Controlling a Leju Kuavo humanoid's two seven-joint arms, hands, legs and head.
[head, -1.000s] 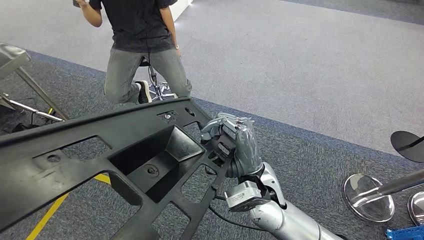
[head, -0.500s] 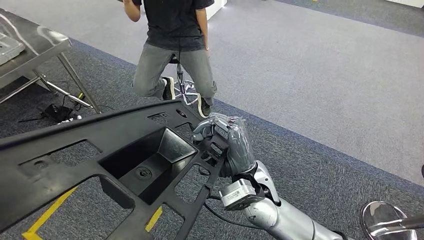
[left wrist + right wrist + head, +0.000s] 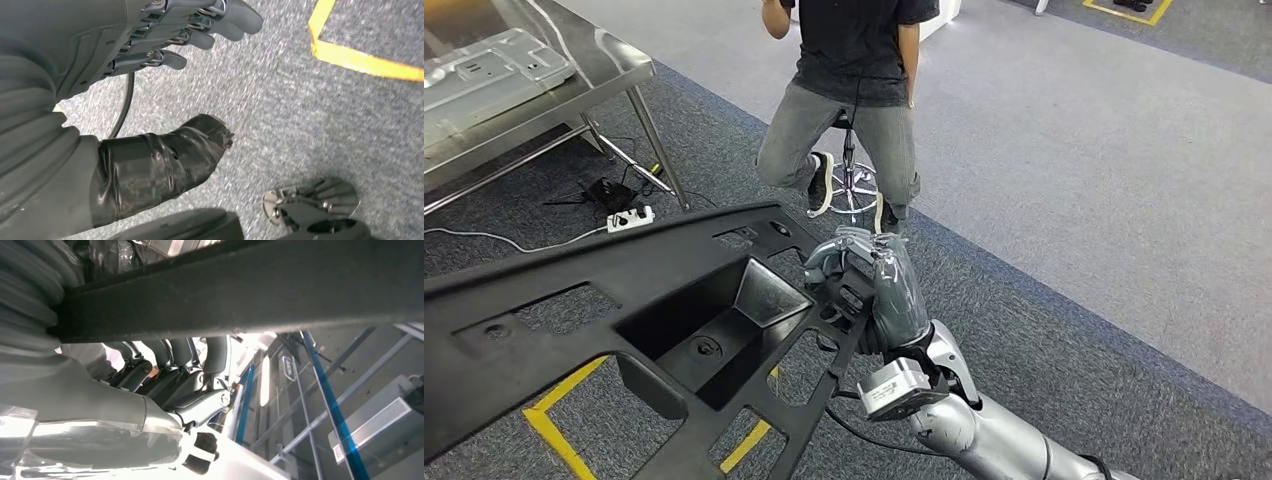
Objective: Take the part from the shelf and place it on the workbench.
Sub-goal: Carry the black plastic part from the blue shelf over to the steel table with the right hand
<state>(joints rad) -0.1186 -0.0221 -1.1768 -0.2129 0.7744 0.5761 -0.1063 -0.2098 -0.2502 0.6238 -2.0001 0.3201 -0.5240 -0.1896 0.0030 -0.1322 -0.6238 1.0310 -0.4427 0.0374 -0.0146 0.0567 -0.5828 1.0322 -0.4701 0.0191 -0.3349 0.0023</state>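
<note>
While gripped by the right hand (image 3: 876,290), part (image 3: 594,310) is black, cutout-riddled.

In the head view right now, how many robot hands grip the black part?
1: the right hand grips the black part's right end. The part's left end is out of frame.

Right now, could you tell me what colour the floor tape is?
Yellow floor tape, clearest in the left wrist view.

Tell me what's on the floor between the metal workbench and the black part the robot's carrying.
In the head view, a white power strip with cables lies on the carpet between the workbench and the black part.
</note>
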